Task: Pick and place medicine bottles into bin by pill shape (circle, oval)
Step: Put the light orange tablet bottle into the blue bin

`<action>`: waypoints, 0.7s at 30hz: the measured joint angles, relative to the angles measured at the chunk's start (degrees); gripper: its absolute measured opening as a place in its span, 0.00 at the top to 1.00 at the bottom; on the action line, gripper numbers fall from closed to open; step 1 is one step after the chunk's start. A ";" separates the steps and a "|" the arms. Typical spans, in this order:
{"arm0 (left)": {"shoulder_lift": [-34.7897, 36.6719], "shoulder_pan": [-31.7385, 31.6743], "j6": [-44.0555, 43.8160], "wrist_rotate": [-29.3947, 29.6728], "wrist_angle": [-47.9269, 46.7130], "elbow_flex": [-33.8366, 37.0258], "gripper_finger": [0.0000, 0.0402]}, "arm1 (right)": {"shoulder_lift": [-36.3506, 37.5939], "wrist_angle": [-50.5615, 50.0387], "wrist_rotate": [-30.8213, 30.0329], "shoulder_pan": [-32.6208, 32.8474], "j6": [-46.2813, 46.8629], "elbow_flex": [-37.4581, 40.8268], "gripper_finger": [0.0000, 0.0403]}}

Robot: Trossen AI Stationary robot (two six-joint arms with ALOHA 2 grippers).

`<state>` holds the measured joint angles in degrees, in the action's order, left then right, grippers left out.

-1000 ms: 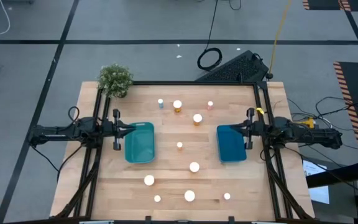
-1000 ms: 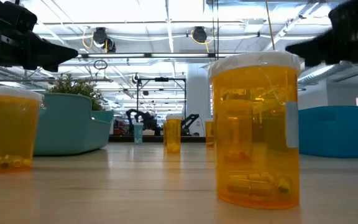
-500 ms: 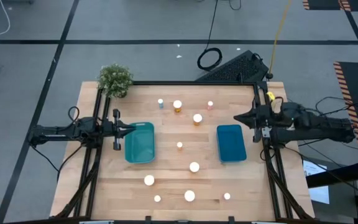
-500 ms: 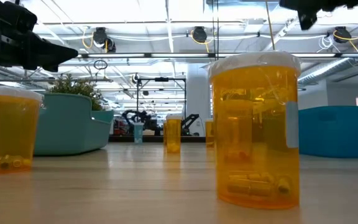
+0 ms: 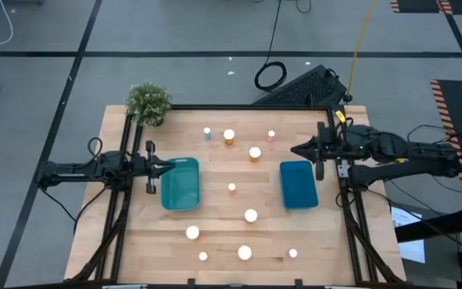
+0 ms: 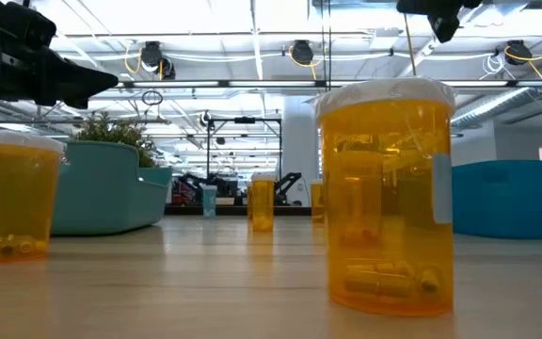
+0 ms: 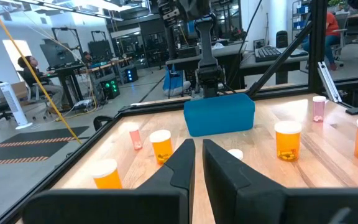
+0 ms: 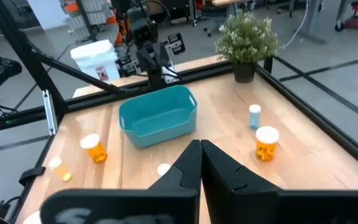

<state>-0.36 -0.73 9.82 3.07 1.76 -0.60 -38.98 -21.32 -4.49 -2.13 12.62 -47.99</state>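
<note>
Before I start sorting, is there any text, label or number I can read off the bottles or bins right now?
No legible text in any view.
Nearest amber bottle: a clear label patch on its side, print not readable.
Other medicine bottles: too small to show any wording.
Teal bin and blue bin: no markings visible.
White container beyond the table: no wording visible.
</note>
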 joint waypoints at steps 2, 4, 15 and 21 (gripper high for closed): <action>0.00 0.00 0.00 0.00 0.00 0.00 0.91 | -0.65 0.01 0.01 0.01 0.32 0.00 1.00; 0.00 0.01 0.00 0.00 -0.01 0.01 0.91 | -1.18 0.00 0.04 0.02 0.97 0.00 1.00; 0.00 0.02 0.00 0.00 -0.02 0.00 0.91 | -3.09 0.04 0.04 0.02 3.19 0.00 1.00; 0.00 0.00 1.66 0.04 1.41 0.02 0.91 | -4.01 0.00 0.07 0.03 3.04 0.00 1.00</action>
<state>-0.36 -0.73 11.48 3.11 3.17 -0.58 -42.99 -21.32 -4.43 -2.10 15.66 -47.99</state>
